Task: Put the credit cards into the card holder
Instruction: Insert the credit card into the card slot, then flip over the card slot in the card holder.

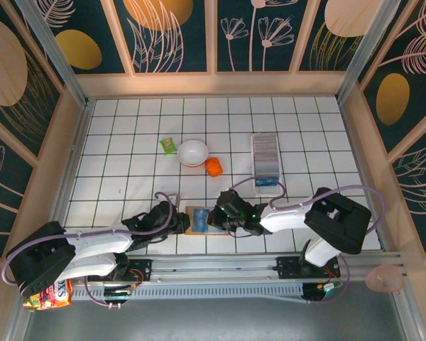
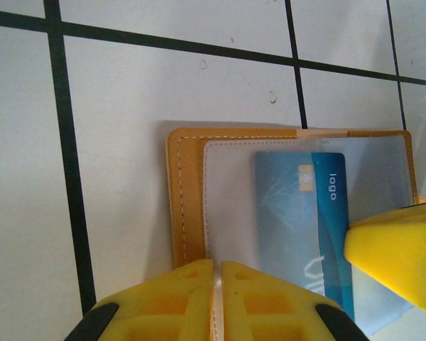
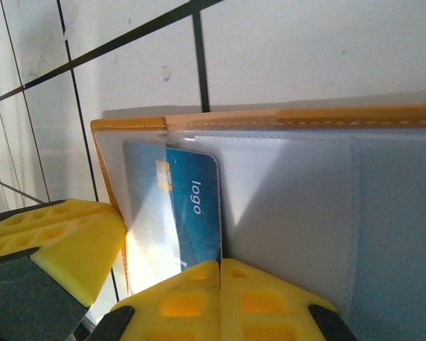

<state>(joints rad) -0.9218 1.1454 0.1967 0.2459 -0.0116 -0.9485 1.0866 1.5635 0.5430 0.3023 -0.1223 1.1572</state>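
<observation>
Looking down, wallet [image 1: 196,222]: lies open on the white tiled table [image 1: 128,185] near the front edge, between the two claws.
Looking down, left gripper [image 1: 177,217]: at the wallet's left edge; its fingers are too small to read here.
Looking down, right gripper [image 1: 221,217]: over the wallet's right side.
Looking down, card holder [image 1: 265,153]: further back and to the right, well apart from the wallet; a blue card [image 1: 268,183] lies at its near end.
Looking down, other things: white bowl [image 1: 192,152] mid-table, green packet [image 1: 168,145] just left of it, orange object [image 1: 214,167] just beside it.
Left wrist, left gripper [image 2: 217,266]: yellow fingers pressed together with a pale hairline in the seam, over the wallet's edge; whether they pinch anything cannot be told.
Left wrist, credit card [image 2: 302,220]: blue, printed "logo", inside the wallet's clear sleeve [image 2: 231,199]; the right gripper's yellow finger [image 2: 397,256] sits at its corner.
Right wrist, right gripper [image 3: 220,266]: fingers tight together, tips meeting the card's lower edge; a hold on it cannot be told.
Right wrist, credit card [image 3: 192,213]: in the sleeve near the wallet's end, the left gripper's finger [image 3: 71,245] just beside it.
</observation>
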